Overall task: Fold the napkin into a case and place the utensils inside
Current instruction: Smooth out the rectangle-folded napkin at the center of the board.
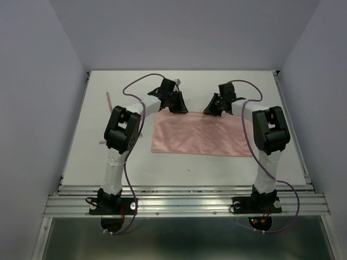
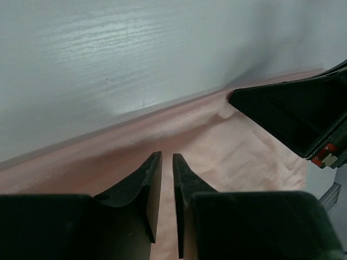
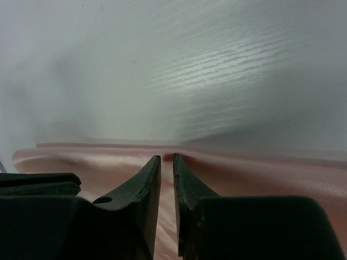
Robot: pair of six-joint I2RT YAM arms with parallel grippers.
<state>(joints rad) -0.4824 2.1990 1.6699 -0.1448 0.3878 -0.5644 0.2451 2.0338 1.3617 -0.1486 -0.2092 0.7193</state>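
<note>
- The thin salmon-pink cloth napkin [image 1: 203, 135] lies spread flat on the white table [image 1: 217, 173], between the 2 arms and nearer the far half of the table, as a wide rectangle with light wrinkles
- Both arms reach forward and bend inward, so the 2 grippers meet the napkin's far edge side by side but apart from each other
- The left gripper [image 1: 178, 110] is down at the far edge about a third of the way along from the napkin's left corner
- In the left wrist view its 2 black fingers [image 2: 149, 179] stand almost together with only a narrow slit between them, tips low over the pink cloth [image 2: 233, 157] just inside the far edge; I cannot tell whether any cloth is pinched
- The right gripper [image 1: 210, 111] is down at the same far edge, around its middle
- In the right wrist view its fingers [image 3: 146, 179] are drawn nearly together with their tips right on the cloth's far border [image 3: 260, 173], and a sliver of pink shows between the tips, so it is nipping the napkin's edge
- The left wrist view shows a small pucker of cloth raised at the right gripper's tip [image 2: 233, 98]
- 1 slender pale-pink utensil [image 1: 108, 99] lies on the table well to the left of the napkin, beyond the left arm; it is too small to say which kind
</note>
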